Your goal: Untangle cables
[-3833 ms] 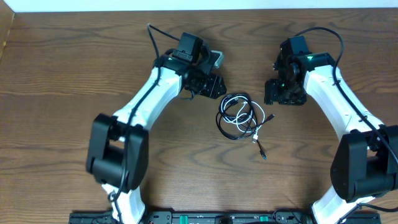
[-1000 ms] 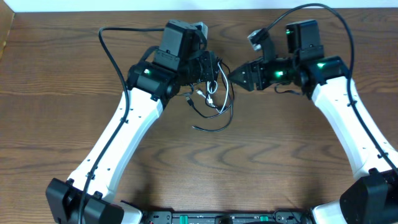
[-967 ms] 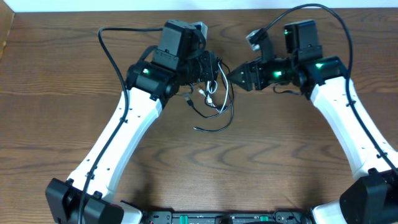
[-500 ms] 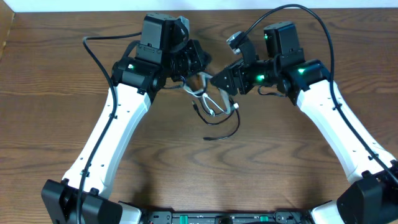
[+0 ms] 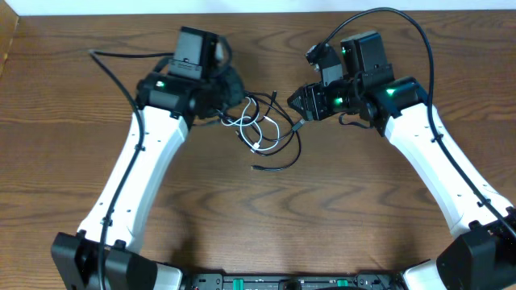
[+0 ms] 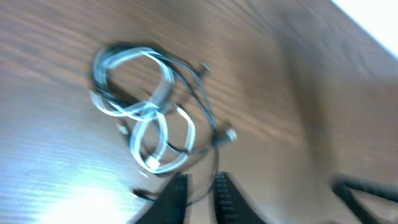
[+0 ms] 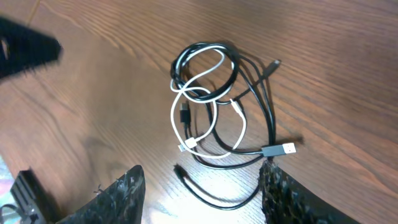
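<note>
Where the two arms lean in over the far half of the worktop (image 5: 64,161), the cords lie in one loose bundle on the bare wood between them. The black cable (image 7: 234,71) makes a tight round coil at the far end of the bundle. Its tails run back toward the right arm and end in a flat silver-tipped plug (image 7: 281,149), just beside the right finger (image 7: 283,193). The white cable (image 7: 173,112) is threaded through that coil and spreads into two or three wider loops that cross the black strands at several spots. Its own small white plug (image 7: 188,145) lies inside the tangle.

The right hand (image 7: 200,167) hangs at the right-hand end of the bundle with its fingers spread wide and nothing between them. The left hand (image 6: 199,179) sits on the other side, its fingers only a narrow gap apart. That view is smeared, and a black strand runs down toward the gap, but I cannot tell whether it touches either finger.

Thick black arm leads arch above both arms, one (image 5: 121,58) trailing off to the left and one (image 5: 403,18) looping high over the right wrist. A dark rail (image 5: 242,282) runs along the near edge.
</note>
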Robot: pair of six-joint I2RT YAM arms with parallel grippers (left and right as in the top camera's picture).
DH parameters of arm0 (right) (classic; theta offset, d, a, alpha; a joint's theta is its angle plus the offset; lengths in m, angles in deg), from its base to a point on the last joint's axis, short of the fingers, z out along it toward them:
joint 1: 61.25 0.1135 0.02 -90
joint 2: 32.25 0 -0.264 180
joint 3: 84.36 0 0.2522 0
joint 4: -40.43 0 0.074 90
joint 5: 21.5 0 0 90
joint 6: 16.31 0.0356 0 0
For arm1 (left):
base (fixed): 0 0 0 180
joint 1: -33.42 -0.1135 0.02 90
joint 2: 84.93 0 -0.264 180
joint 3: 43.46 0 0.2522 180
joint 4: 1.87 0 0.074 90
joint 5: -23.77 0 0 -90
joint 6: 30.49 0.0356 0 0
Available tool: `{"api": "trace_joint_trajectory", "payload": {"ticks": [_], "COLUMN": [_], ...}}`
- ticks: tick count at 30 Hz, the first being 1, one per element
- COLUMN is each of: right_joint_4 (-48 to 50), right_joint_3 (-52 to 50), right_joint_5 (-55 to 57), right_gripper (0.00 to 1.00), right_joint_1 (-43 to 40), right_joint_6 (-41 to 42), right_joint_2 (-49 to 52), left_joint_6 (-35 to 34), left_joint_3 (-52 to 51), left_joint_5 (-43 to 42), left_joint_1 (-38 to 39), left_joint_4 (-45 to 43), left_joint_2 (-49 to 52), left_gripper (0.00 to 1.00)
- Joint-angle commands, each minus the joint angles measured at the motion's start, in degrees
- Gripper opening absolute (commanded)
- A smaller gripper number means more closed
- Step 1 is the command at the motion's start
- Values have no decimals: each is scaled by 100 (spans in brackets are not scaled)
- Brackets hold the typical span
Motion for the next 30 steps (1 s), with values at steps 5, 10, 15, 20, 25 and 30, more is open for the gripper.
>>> {"api": "trace_joint_trajectory", "payload": {"ticks": [5, 10, 15, 20, 25, 30], "right_joint_4": [-138, -219, -326, -330, -350, -358], "right_joint_3": [63, 63, 63, 63, 63, 63], "right_joint_5": [247, 251, 413, 485, 525, 525], "right_gripper": [56, 56, 56, 57, 58, 58], "right_joint_1": [-37, -37, -37, -37, -37, -37], "right_joint_6": [85, 85, 70, 70, 70, 68], "right_joint_2": [50, 50, 50, 50, 50, 50], "left_joint_6": [-216, -339, -437, -669, -756, -761], "left_joint_3": [-149, -149, -149, -149, -149, -166], "left_joint_5": [413, 352, 352, 343, 345, 343], "left_joint_1": [-826, -831, -828, -828, -828, -815], "left_joint_4": [-188, -426, -535, -632, -872, -964], "left_joint_2": [1027, 1965, 2562, 2848, 2944, 2966], "left_gripper": [43, 42, 42, 42, 42, 42]}}
